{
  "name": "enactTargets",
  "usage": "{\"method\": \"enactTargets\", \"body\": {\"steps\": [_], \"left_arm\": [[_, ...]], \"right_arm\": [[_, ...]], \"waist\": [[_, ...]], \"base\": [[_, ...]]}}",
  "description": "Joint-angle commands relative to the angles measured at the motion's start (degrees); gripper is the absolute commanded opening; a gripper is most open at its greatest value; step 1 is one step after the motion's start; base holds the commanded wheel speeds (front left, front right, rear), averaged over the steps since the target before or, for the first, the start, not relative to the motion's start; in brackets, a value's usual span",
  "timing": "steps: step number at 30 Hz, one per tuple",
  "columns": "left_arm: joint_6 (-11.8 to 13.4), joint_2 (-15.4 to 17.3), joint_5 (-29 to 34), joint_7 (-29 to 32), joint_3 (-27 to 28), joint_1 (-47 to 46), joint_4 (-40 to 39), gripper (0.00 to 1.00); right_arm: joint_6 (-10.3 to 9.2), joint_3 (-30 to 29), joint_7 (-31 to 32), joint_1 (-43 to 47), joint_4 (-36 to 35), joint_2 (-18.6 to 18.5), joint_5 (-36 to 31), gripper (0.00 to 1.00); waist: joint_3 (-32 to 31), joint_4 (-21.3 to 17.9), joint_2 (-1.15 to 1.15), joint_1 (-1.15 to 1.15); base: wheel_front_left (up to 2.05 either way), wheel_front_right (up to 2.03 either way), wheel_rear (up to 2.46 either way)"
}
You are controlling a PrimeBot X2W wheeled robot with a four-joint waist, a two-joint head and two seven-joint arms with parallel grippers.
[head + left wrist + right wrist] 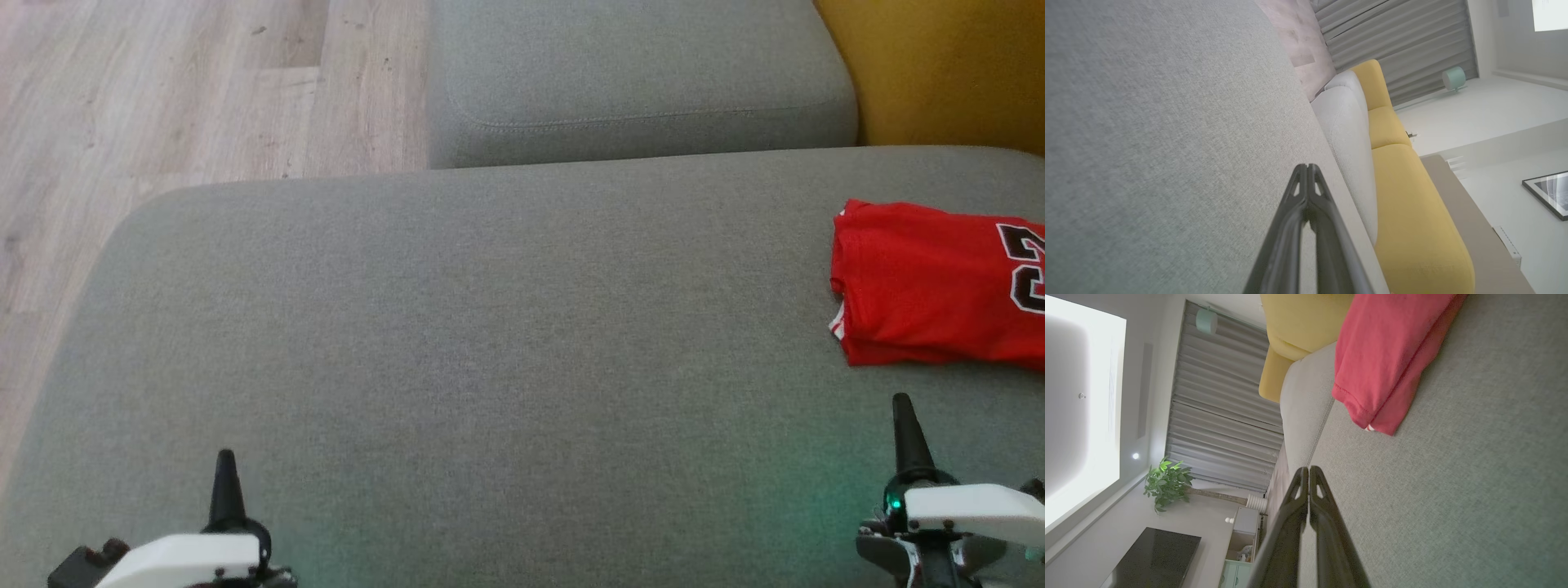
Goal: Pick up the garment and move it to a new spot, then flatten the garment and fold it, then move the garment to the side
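Note:
The garment (931,282) is a red jersey with dark numerals, folded flat at the right edge of the grey sofa seat (490,327); its right part runs out of the head view. In the right wrist view the jersey (1384,355) lies ahead at the upper right, folded layers showing at its corner. My right gripper (901,402) is shut and empty, a short way in front of the jersey's near edge. Far from the jersey, my left gripper (225,456) rests shut at the lower left. Both pairs of fingertips meet in the left wrist view (1307,167) and the right wrist view (1305,470).
A second grey cushion (637,73) sits behind the seat, with a yellow cushion (947,65) at the far right. Wooden floor (163,90) lies beyond the seat's left edge. The broad middle of the seat is bare fabric.

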Motion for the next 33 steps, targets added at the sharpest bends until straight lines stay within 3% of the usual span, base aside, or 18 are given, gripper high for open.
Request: {"method": "enactTargets", "body": {"steps": [1,33], "left_arm": [[-0.6,0.0,-2.2,0.6,2.3,-4.3,-1.5,0.0],[-3.4,0.0,-22.0,5.5,6.4,-9.4,-0.8,0.0]], "right_arm": [[-0.03,0.4,0.6,-3.7,-2.3,-0.4,2.3,0.0],[-0.04,-1.6,5.4,-7.9,-2.7,-0.5,22.3,0.0]], "waist": [[0.2,0.0,0.0,0.0],[3.3,-0.4,0.0,0.0]], "base": [[0.0,0.0,0.0],[0.0,0.0,0.0]]}}
